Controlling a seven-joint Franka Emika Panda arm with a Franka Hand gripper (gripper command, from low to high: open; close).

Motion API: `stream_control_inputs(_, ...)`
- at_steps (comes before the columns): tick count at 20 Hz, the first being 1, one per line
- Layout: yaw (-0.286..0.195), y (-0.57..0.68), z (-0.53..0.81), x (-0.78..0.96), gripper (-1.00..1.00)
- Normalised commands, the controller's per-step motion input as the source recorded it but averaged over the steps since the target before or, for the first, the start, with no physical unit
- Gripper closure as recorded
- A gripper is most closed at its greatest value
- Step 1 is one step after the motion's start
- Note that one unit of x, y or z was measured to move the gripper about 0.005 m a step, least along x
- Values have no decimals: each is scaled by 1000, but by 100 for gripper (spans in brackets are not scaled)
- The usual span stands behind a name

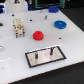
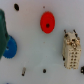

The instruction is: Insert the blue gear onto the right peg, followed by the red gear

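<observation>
The blue gear [image 1: 60, 23] lies flat on the white table toward the exterior view's right rear. In the wrist view the blue gear [image 2: 10, 48] is partly covered by a dark teal shape, which looks like one of my fingers [image 2: 2, 27]. The smaller red gear [image 1: 37, 35] [image 2: 46, 21] lies flat near the table's middle. A dark-framed plate [image 1: 31, 59] at the front carries two upright pegs, and the right peg [image 1: 50, 50] is bare. Nothing shows between my fingers, and my gripper shows at the top of the exterior view.
A beige connector block [image 1: 18, 26] [image 2: 70, 47] stands at the exterior view's left of the red gear. A small bolt [image 1: 46, 16] [image 2: 24, 71] and dark table holes [image 2: 16, 7] are scattered about. Blue and dark items [image 1: 52, 8] line the table's back edge.
</observation>
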Motion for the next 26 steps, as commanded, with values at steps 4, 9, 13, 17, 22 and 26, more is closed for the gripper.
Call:
stream_control_inputs(4, 0, 454, -365, -486, -100)
stream_control_inputs(9, 0, 470, -354, -506, -100)
stream_control_inputs(13, 0, 505, -319, -498, -100)
stream_control_inputs(17, 0, 432, -388, -481, -100)
stream_control_inputs(22, 0, 607, -192, -543, -100)
stream_control_inputs(26, 0, 604, -204, -533, -100)
